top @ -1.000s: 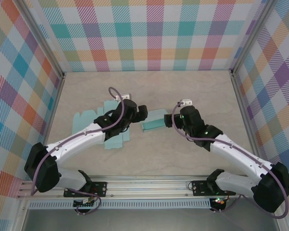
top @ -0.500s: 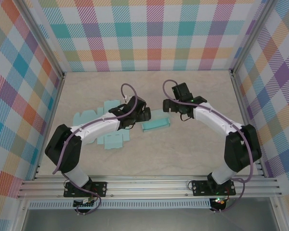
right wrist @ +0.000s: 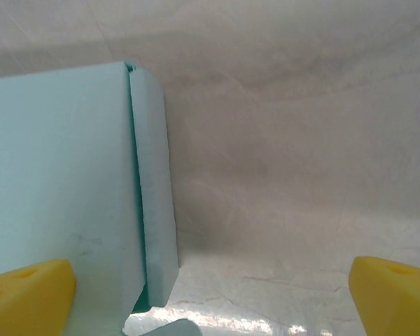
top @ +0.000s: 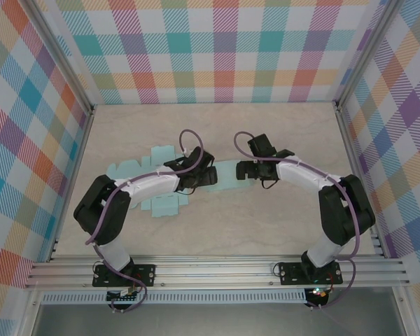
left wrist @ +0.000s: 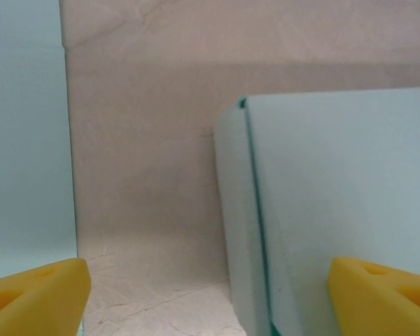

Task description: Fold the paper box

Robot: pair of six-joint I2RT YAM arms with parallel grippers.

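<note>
The pale-teal, partly folded paper box lies mid-table on the beige marbled tabletop. The left gripper sits at its 9 o'clock and the right gripper at its 3 o'clock, both with fingers spread wide, clamping nothing. 1 flat pale-teal card sheet lies farther toward 9 o'clock.

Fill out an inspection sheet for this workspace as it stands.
Surface: beige marbled table.
Job's things: teal paper box lying mostly flat left of centre; a separate folded box lies between the grippers.
Clutter: nothing seen.
Grippers: left gripper open; right gripper open; one at each end of the folded box.
Cables: purple cables run along both arms, looping at the wrists.
Surroundings: plaid walls on three sides; metal rail at the near edge.
</note>
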